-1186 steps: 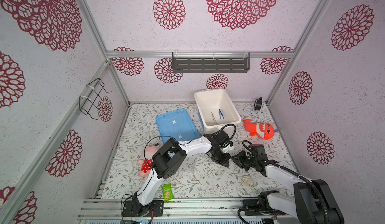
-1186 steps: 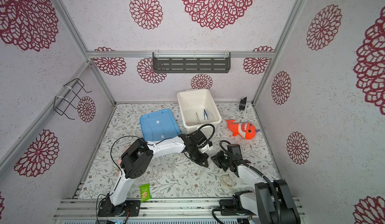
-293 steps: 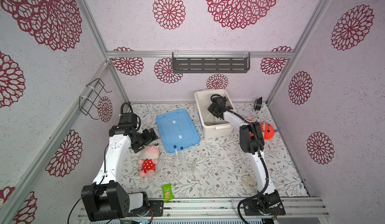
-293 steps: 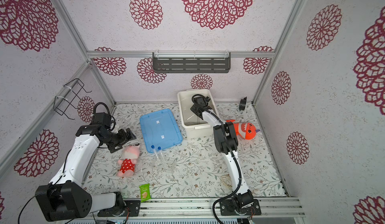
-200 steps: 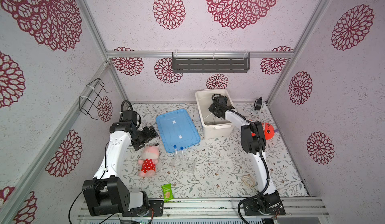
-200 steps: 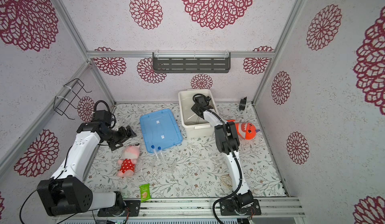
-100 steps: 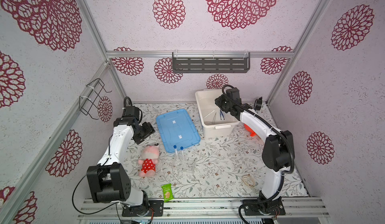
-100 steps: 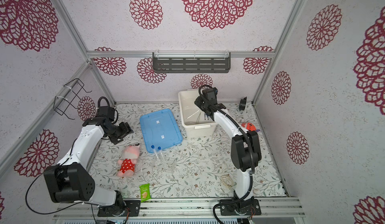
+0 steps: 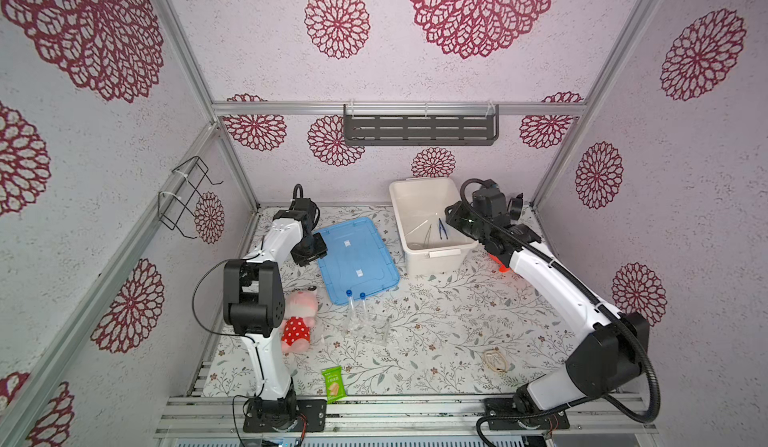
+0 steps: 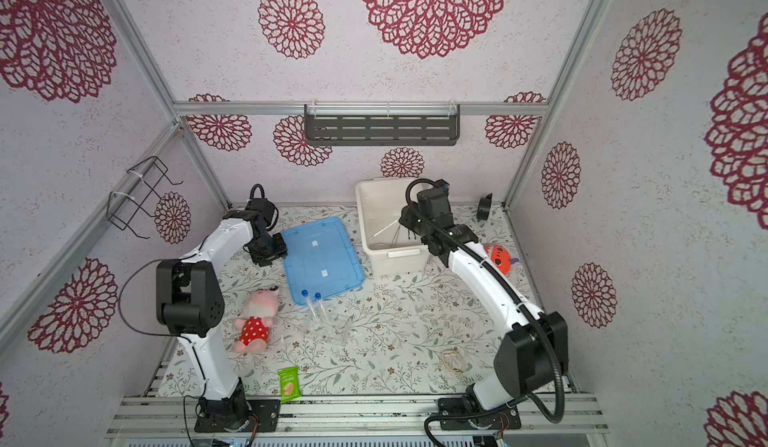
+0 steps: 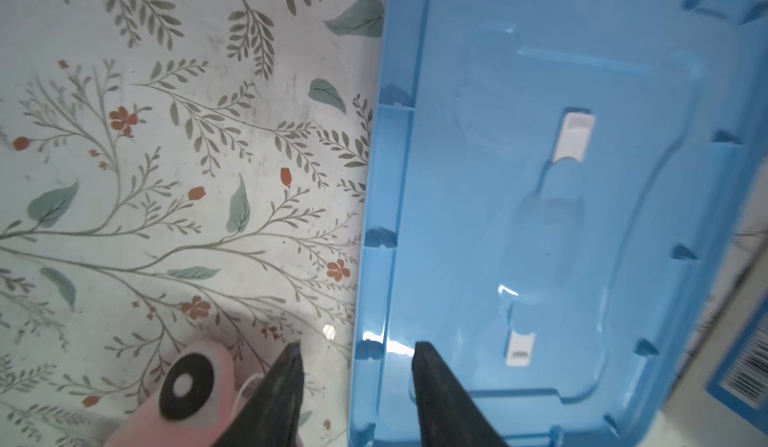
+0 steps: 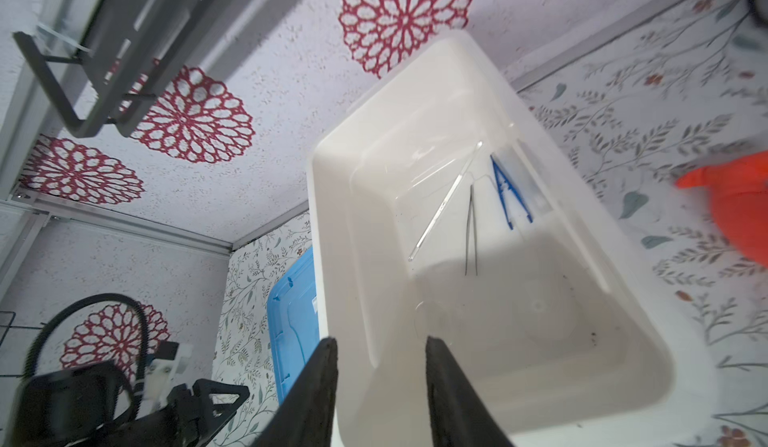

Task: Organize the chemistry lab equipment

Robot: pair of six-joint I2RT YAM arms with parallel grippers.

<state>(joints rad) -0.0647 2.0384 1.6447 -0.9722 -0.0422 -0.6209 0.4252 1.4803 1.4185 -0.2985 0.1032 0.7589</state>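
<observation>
My left gripper (image 9: 309, 253) (image 11: 357, 347) is low at the left edge of the blue lid (image 9: 353, 258) (image 11: 540, 216), open, one finger over the lid and one over the table. My right gripper (image 9: 453, 216) (image 12: 380, 343) hangs open and empty above the white bin (image 9: 397, 216) (image 12: 345, 237). In the bin lie blue tweezers (image 12: 509, 191), metal tweezers (image 12: 471, 228) and a thin clear rod (image 12: 444, 203). Two blue-capped clear tubes (image 9: 352, 305) and clear glassware (image 9: 374, 326) rest on the table in front of the lid.
A pink plush (image 9: 299, 316) (image 11: 191, 386) lies by the left arm's base link. An orange plush fish (image 10: 496, 258) sits right of the bin, partly behind the right arm. A green snack packet (image 9: 333, 384) and a rubber-band loop (image 9: 494, 359) lie near the front edge.
The left gripper swung from above the pink plush to the lid's left edge, its jaws narrowing. The right gripper drew back out of the bin towards the right and opened a little.
</observation>
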